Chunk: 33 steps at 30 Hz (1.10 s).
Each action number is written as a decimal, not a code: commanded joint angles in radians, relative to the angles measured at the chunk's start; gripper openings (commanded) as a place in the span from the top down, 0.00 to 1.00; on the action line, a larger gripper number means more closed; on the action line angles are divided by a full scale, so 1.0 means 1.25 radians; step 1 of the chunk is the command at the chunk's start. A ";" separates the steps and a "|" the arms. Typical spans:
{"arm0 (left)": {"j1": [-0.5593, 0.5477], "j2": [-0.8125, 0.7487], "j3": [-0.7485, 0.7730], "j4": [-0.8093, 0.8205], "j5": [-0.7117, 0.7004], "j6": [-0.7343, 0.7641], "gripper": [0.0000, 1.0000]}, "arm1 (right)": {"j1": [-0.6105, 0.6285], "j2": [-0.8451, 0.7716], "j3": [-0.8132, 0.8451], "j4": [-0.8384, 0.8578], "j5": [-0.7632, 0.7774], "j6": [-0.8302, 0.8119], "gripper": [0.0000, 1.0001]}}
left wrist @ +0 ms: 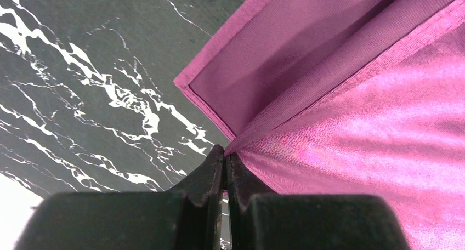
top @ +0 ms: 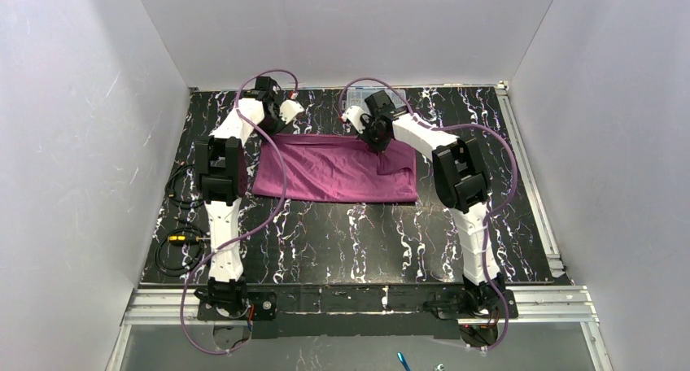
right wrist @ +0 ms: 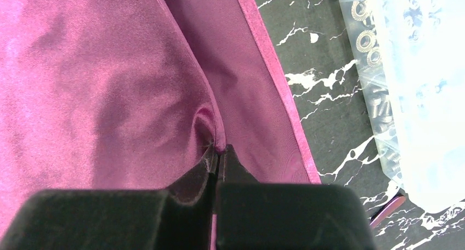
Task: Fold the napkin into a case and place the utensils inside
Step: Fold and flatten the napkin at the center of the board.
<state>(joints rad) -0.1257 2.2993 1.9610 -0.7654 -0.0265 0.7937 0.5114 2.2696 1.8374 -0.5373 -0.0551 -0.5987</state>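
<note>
Top external view, entry 1: napkin (top: 334, 172), plum-purple with a slight sheen. It lies as a wide band on the black marbled desk (top: 342, 241) between the two arms, its far edge beneath both wrists. Not yet a case.

Entry 2: left claw (left wrist: 225, 157). The jaws are pressed together on a thin pinch of the upper cloth layer near the far left corner. A hemmed lower layer lies flat on the desk just beyond the tips.

Entry 3: right claw (right wrist: 219, 154). The jaws are closed on a small pucker of cloth close to the far hem, with very little fabric caught between the tips.

Entry 4: clear compartment box (right wrist: 422, 96), on the desk near the napkin's far edge.

Entry 5: utensils. Not clearly made out in any view.

Hazards, as judged:
- Slip. Both grips are shallow and the cloth is slick, so a quick pull may free one corner and collapse the fold.
- Skew. If the arms travel unevenly, the fold line runs crooked and the case comes out too narrow or lopsided for the utensils.
- Drag. If a pinch also catches the lower layer, the whole napkin slides instead of folding.
- Collision. The right arm works close to the box, and a wide swing could knock it.
</note>
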 commanded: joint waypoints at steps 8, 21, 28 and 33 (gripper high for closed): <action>-0.007 0.004 0.033 0.029 -0.026 -0.003 1.00 | -0.014 -0.021 0.012 0.089 0.037 0.059 0.45; -0.013 0.004 0.022 0.055 -0.037 -0.034 0.77 | -0.020 -0.241 -0.228 0.335 0.228 0.157 0.29; -0.004 -0.042 -0.024 0.095 -0.075 -0.042 0.37 | -0.013 -0.324 -0.303 0.322 0.226 0.174 0.27; 0.000 -0.090 -0.054 0.089 -0.063 -0.050 0.33 | -0.013 -0.318 -0.299 0.303 0.280 0.182 0.28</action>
<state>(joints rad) -0.1326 2.3085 1.9266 -0.6476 -0.0994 0.7460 0.4919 1.8877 1.4677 -0.1677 0.2283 -0.3962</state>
